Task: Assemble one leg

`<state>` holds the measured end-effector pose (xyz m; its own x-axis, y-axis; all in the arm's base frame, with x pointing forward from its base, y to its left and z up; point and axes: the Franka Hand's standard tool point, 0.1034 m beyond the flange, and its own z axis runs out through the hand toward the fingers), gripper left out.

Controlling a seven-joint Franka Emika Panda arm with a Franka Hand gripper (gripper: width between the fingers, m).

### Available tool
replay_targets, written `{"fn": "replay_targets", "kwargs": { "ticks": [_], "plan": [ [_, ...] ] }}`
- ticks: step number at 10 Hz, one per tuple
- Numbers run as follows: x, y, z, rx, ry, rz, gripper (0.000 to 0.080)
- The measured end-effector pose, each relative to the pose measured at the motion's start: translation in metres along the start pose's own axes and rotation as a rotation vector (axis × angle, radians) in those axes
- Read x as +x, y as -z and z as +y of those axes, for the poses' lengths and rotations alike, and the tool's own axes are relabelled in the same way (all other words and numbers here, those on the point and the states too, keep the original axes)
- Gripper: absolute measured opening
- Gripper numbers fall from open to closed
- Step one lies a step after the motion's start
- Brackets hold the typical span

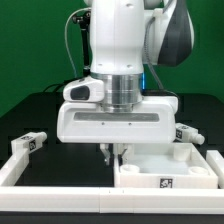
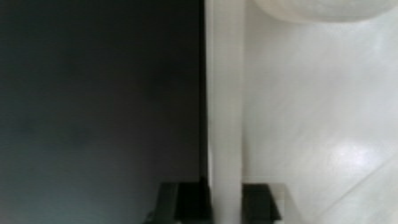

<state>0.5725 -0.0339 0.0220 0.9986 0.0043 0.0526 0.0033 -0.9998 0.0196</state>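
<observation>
1 leg (image 1: 29, 143) lies well apart from the pincer (image 1: 112, 154), which clamps the tray (image 1: 195, 180) wall.

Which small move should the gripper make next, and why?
Probably move the tray: the gripper already grips its wall. The leg at the exterior view's left lies apart, so the tray is likely moved first.
</observation>
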Motion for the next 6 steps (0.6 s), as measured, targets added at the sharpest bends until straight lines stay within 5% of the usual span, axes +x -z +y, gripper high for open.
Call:
{"fn": "replay_targets", "kwargs": {
  "ticks": [6],
  "plan": [
    [0.0161,0.0003,-0.0134,0.001,-0.08,0.012,0.0056]
  ]
}}
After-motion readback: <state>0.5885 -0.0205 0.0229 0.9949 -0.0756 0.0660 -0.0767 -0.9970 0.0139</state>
